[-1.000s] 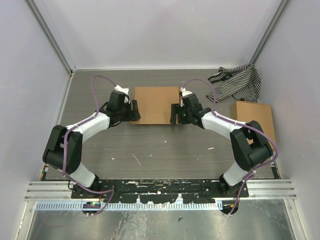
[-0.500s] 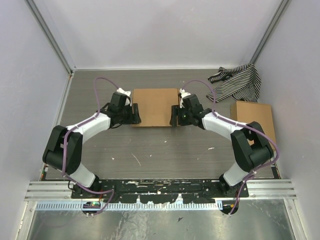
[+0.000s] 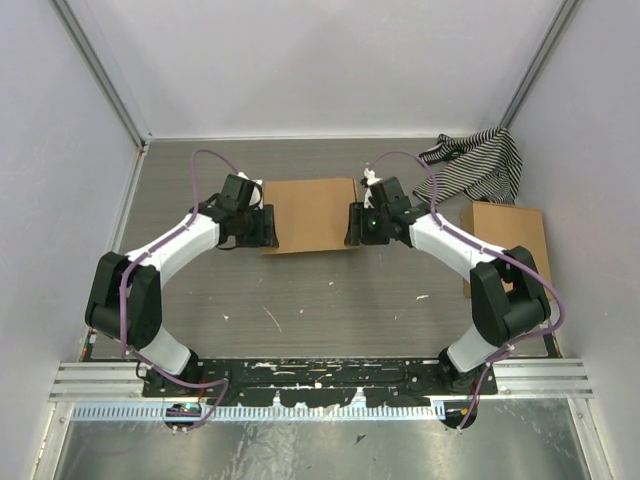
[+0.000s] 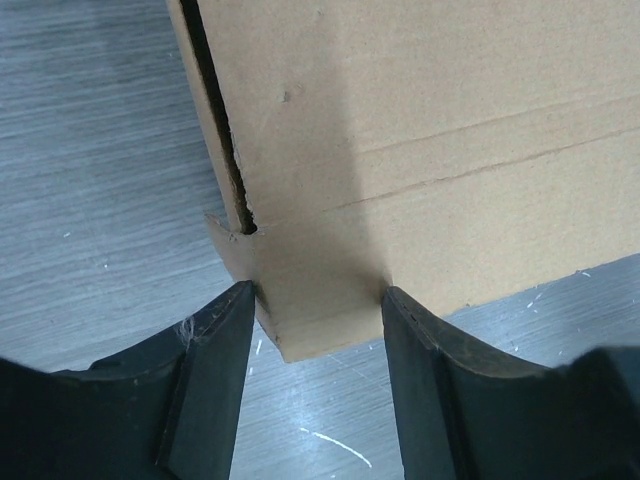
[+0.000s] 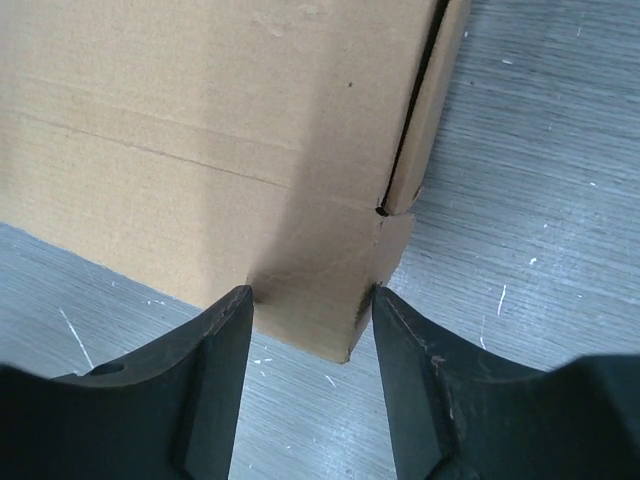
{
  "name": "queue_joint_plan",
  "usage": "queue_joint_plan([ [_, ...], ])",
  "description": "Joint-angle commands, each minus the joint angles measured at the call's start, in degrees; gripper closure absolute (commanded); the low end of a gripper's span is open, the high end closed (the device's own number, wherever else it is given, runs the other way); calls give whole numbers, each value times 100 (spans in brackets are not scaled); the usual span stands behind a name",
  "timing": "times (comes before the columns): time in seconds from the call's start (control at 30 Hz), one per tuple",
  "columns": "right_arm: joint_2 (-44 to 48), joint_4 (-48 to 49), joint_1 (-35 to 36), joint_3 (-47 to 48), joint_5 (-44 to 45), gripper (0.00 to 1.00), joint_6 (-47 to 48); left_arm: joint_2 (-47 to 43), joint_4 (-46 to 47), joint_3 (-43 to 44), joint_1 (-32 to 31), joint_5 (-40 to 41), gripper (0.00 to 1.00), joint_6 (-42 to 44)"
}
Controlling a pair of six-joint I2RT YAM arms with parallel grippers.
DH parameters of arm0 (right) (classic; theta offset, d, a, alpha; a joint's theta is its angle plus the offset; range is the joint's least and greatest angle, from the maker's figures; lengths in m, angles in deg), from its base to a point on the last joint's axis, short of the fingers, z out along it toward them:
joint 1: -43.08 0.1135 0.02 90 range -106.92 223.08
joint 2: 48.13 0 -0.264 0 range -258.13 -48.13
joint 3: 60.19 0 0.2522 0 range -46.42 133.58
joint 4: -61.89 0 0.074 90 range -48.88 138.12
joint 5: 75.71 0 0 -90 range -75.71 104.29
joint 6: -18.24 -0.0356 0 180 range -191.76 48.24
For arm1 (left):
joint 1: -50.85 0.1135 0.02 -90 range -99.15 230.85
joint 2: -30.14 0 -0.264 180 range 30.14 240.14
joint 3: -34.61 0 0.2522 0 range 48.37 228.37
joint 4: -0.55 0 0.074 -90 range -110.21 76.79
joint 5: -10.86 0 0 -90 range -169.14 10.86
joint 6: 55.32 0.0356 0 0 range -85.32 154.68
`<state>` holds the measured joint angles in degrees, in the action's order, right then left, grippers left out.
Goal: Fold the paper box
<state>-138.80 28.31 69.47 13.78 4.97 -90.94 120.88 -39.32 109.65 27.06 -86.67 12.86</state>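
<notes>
The paper box (image 3: pixel 312 215) is plain brown cardboard, lying flat and closed-looking at the middle of the table. My left gripper (image 3: pixel 268 228) is at its near left corner. In the left wrist view that corner (image 4: pixel 315 320) fills the gap between the two black fingers (image 4: pixel 215 370), whose tips touch it on both sides. My right gripper (image 3: pixel 354 225) is at the near right corner. There too the corner (image 5: pixel 325 300) sits between the fingertips (image 5: pixel 215 360), which press against the front face and the side tab. A dark slit runs along each side flap.
A second, squarish brown box (image 3: pixel 505 240) lies by the right wall. A black-and-white striped cloth (image 3: pixel 475 162) is bunched in the back right corner. White walls enclose the table on three sides.
Both grippers slid in along the box's near edge onto its corners and their jaws narrowed. The box shifted slightly toward the front.
</notes>
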Motion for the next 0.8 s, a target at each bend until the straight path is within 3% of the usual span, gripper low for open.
queue_joint_plan([
  [0.0,280,-187,-168,308,-499,44,-163,-151,-396,263,-20,-201,40,-68],
  [0.37,250,-330,-222,367,-372,45,-145,11,-610,484,-16,-381,42,-53],
  [0.5,313,-146,-218,110,157,33,-44,-13,-409,202,-14,139,36,-40],
  [0.77,254,640,-216,-376,123,25,-60,-8,125,-255,-21,630,33,-94],
])
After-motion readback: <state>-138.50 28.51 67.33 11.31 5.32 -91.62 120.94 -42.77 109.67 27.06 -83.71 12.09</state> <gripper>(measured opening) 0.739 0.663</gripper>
